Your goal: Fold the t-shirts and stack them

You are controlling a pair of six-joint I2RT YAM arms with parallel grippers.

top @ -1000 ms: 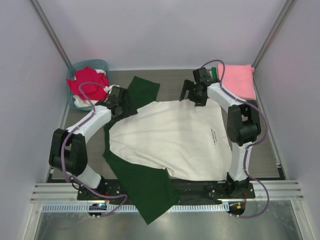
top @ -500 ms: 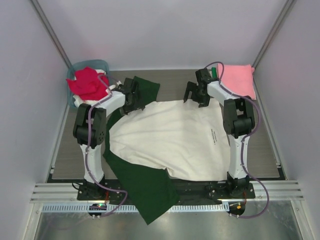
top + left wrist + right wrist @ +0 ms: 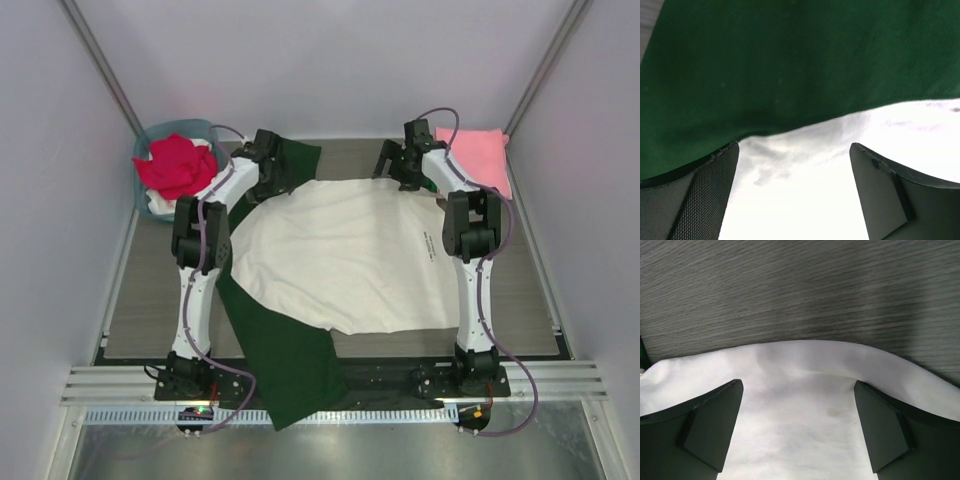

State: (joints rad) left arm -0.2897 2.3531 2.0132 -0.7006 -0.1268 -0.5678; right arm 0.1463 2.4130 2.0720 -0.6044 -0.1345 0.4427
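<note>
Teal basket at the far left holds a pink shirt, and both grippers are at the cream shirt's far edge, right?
Not quite. The top external view shows the teal basket holding a red shirt, not a pink one. The left gripper is at the green-cream seam, and only the right gripper is at the cream shirt's far edge.

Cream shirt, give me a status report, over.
Left tool open at the green-cream seam, right tool open at the cream shirt far edge. Shirt spread out, not folded. Near green sleeve overhangs the table edge.
</note>
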